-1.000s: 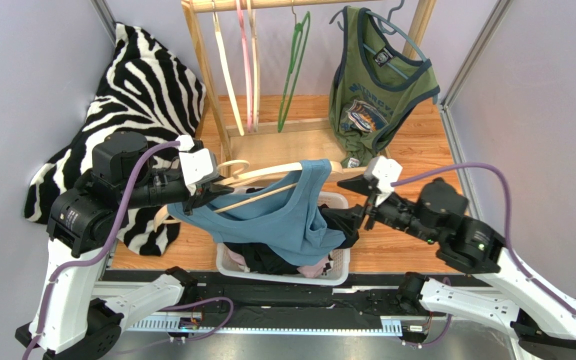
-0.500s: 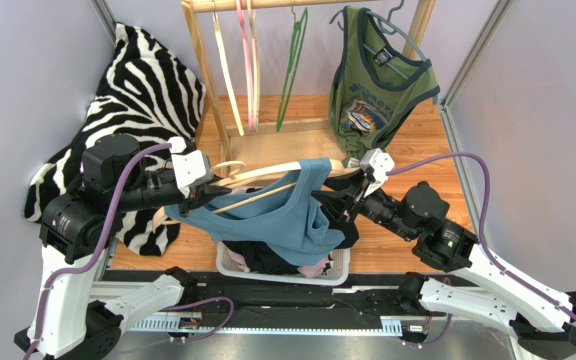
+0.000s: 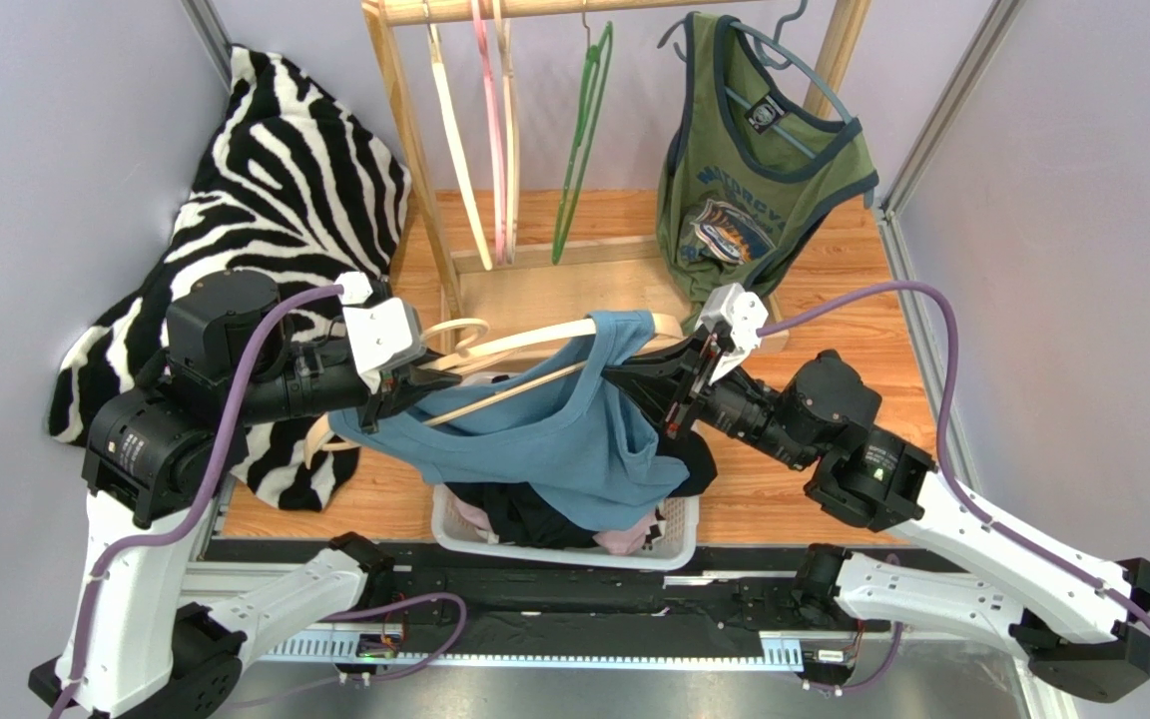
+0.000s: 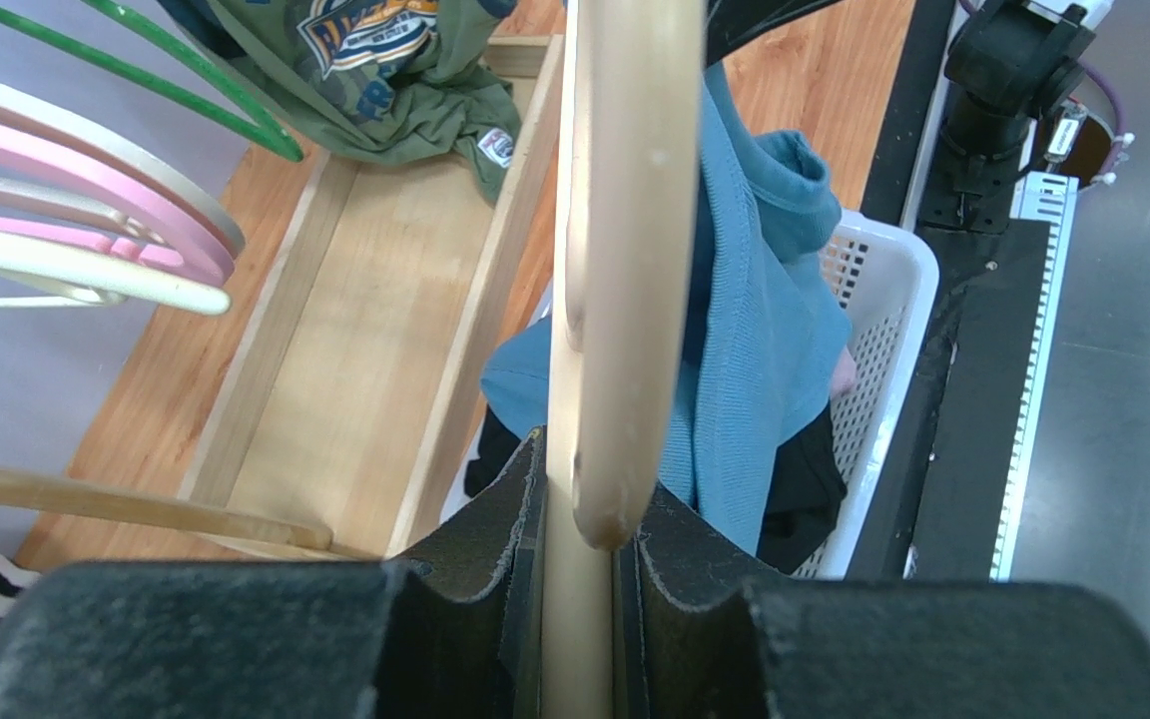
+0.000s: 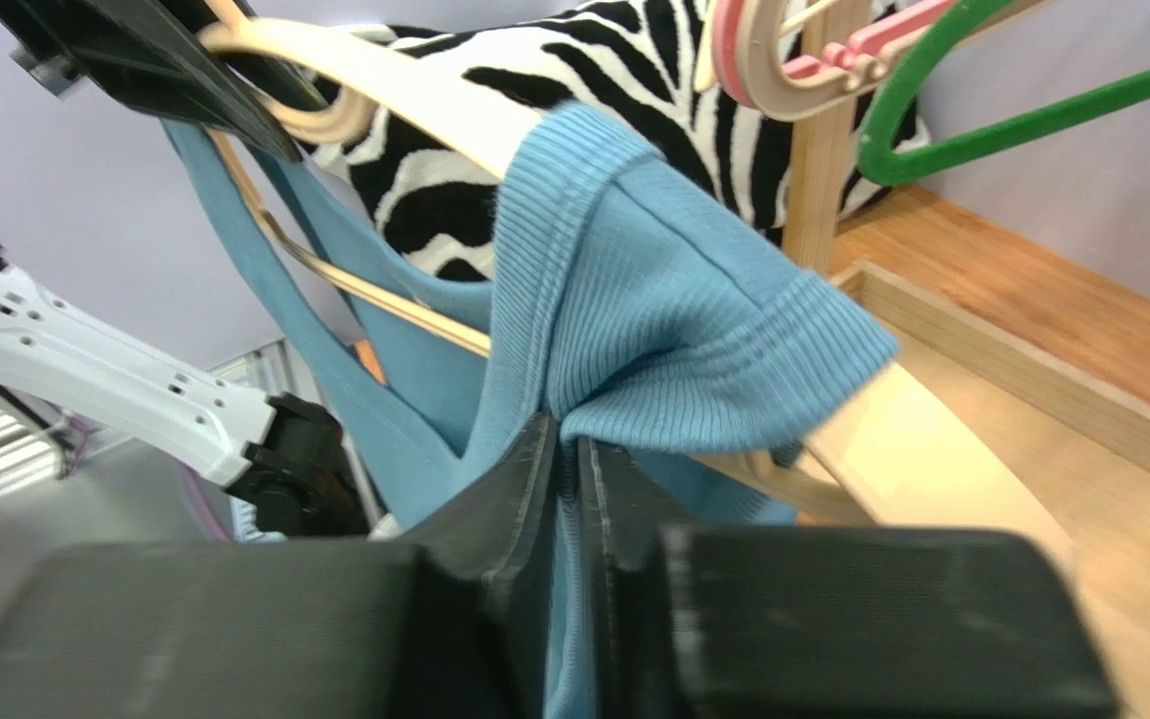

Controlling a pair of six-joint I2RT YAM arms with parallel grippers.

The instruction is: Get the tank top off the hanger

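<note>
Right wrist view: right claw [image 5: 569,450] clenched on the strap of the blue tank top [image 5: 656,300], draped over one end of the hanger [image 5: 926,450], likely to pull it off; left claw [image 4: 578,517] grips the hanger, steadying it above the basket [image 3: 446,528].

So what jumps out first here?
A blue top draped on a wooden hanger hangs mid-air over a white basket, the left gripper clamping the hanger and the right gripper pinching the fabric. Behind, a zebra cloth lies far left and a green top hangs far right.
</note>
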